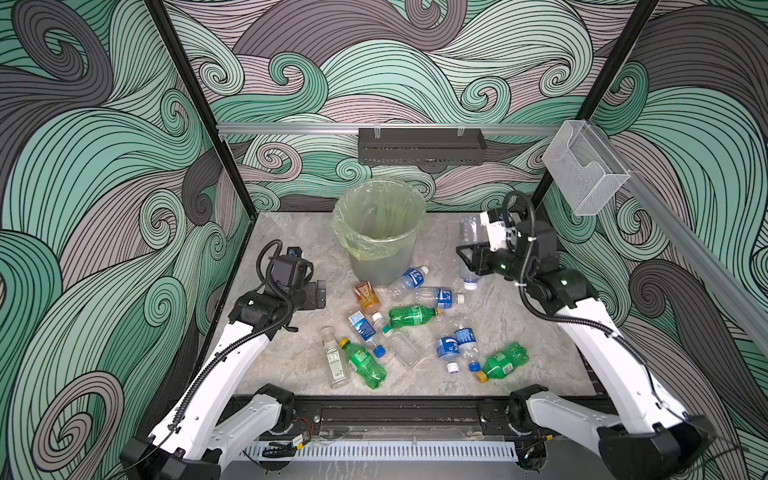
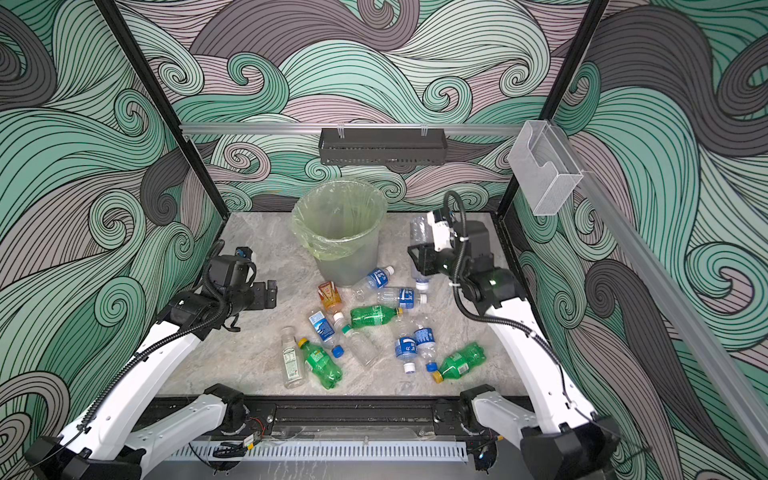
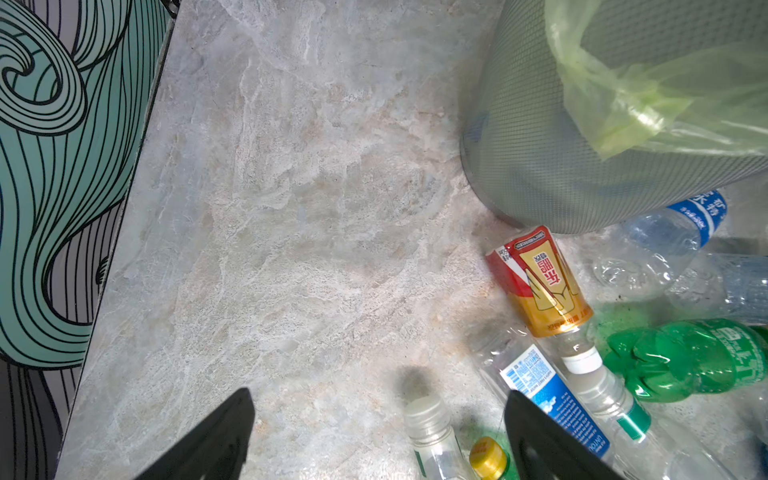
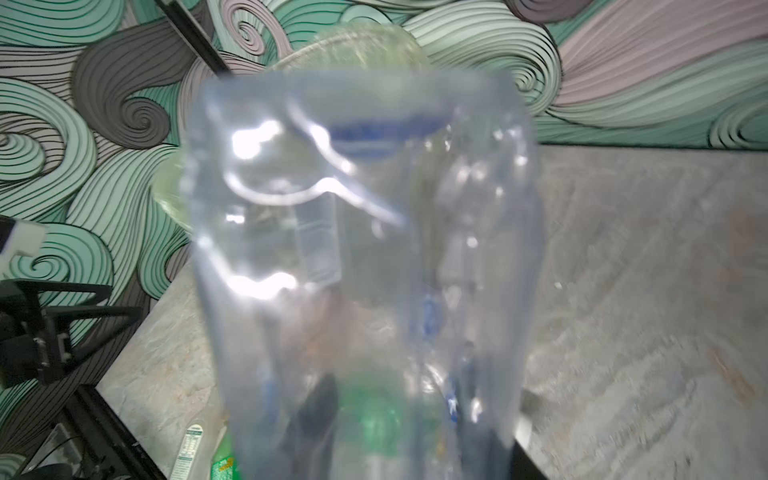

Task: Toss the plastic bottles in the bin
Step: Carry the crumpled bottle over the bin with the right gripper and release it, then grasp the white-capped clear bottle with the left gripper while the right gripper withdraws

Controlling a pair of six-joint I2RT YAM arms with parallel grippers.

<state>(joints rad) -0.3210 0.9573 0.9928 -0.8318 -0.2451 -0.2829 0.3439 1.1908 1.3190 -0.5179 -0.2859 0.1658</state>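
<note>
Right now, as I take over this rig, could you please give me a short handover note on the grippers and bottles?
Left gripper: open, empty, hovering left of the loose bottles.
Right gripper: part-open around a clear bottle, cap down, raised right of the bin.
Done: no bottle visible inside the bin.
Left: drop the held bottle in, then clear the loose bottles lying on the table in front of the bin.

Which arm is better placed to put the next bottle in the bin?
Right: the right gripper is part-open around a clear bottle held beside the bin; the left gripper hangs open, holding nothing.
</note>
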